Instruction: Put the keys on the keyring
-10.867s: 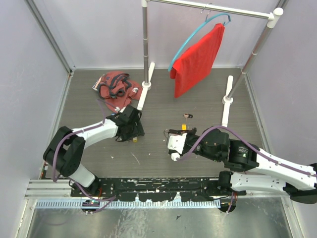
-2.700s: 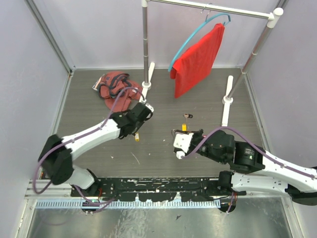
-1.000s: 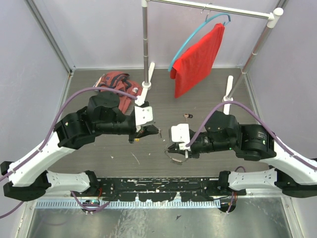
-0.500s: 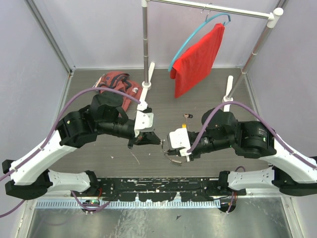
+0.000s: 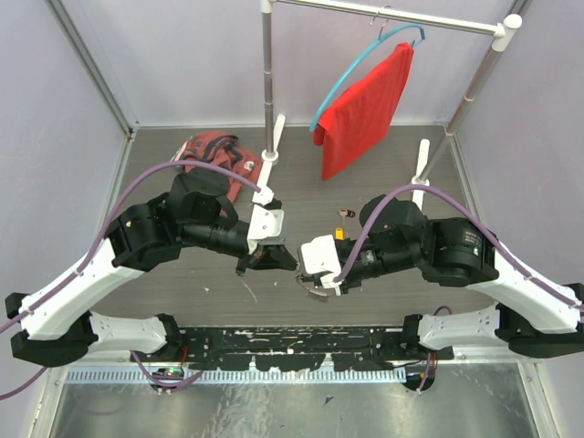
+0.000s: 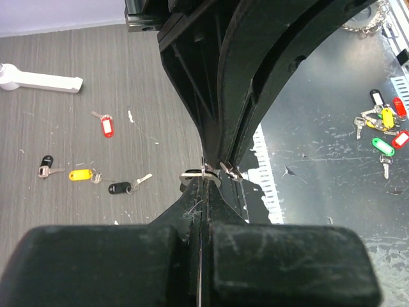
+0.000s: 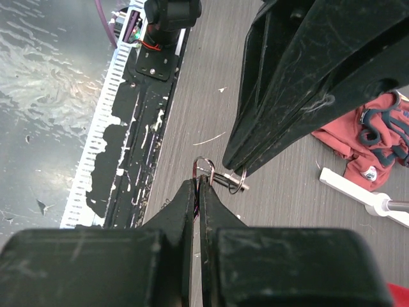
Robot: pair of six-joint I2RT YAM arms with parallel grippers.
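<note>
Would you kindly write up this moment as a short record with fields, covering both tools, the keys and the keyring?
left tool: shut, pinching a silver key; tag not visible
right tool: shut on the keyring
relation: both tips meet above the table, key right beside the ring; whether it is threaded cannot be told
loose on table: red-tagged key, yellow-tagged key, black-tagged key
task: the loose keys not yet on the ring

A red cloth (image 5: 365,114) hangs on a blue hanger (image 5: 351,66); a red garment (image 5: 212,160) lies crumpled.
</note>
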